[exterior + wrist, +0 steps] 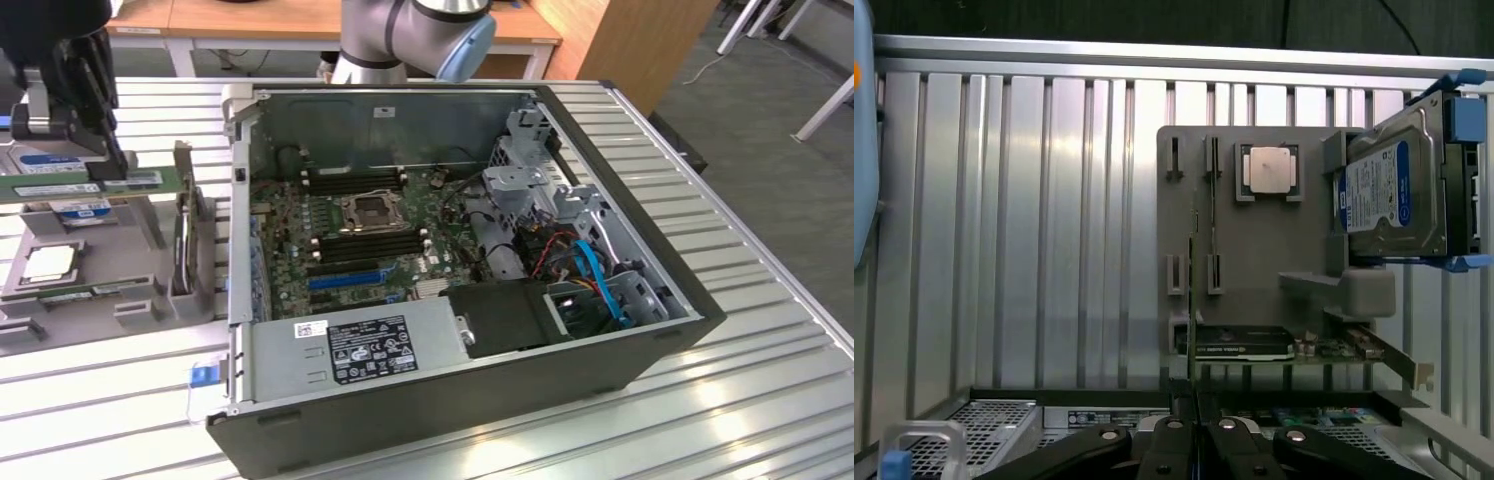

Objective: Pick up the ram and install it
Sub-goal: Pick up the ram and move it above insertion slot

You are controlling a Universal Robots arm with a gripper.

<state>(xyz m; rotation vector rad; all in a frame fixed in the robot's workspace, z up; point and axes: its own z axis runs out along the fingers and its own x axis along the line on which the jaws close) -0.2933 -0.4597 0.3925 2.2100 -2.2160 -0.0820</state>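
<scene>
The ram [83, 187] is a slim green stick with white labels. It hangs level under my gripper [104, 168] at the exterior view's left, above the grey parts fixture [134, 315]. In the wrist view the ram [1193, 300] shows edge-on as a thin line running out from my gripper [1196, 428], whose fingers are shut on it. The open computer case [641, 350] lies in the middle of the table. Its motherboard memory slots [363, 245] sit beside the processor socket [367, 210], well off to the exterior view's right of the gripper.
The fixture also holds another green stick [87, 291] in a slot, a square silver processor chip [1269, 168], a blue-labelled hard drive [1394, 190] and an upright expansion card [1244, 343]. The arm's base [400, 40] stands behind the case. The tabletop [747, 420] is ribbed metal.
</scene>
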